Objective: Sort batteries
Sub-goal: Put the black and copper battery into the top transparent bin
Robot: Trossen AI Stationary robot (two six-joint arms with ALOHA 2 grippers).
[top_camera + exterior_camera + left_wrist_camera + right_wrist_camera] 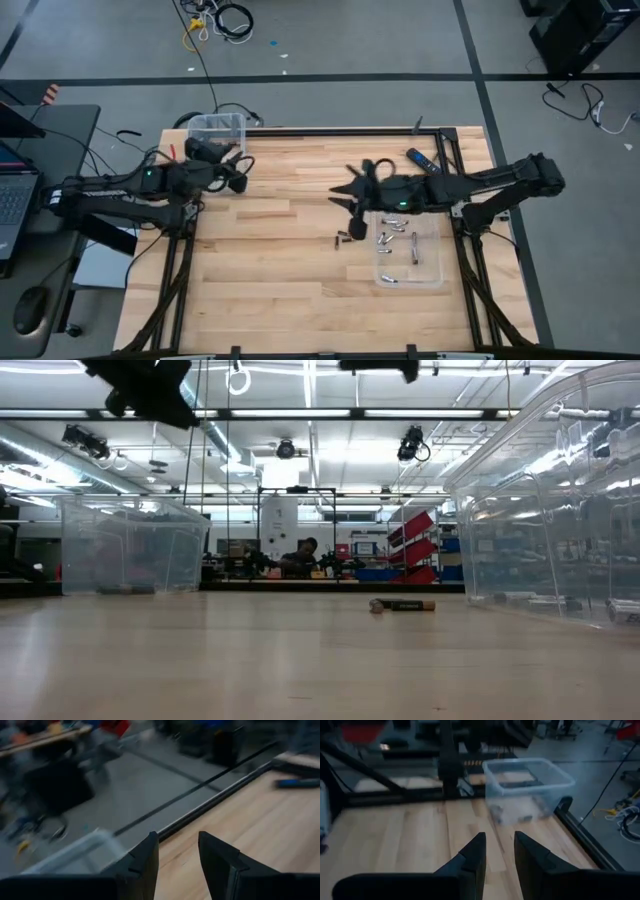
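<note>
You're midway: your left gripper (238, 172) hangs part-open and empty by the far-left bin (218, 127), your right gripper (352, 190) is only slightly open, most batteries (398, 240) sit in the right-hand tray (436, 275), a few loose ones (350, 232) wait beside it

Overhead cam looks straight down on the whole pale wooden table (290, 260). Low cam sits at tabletop height, facing the room. Wrist cams peer forward, close; the right one shares the clear plastic bin (530, 782) with overhead (215, 127).
</note>
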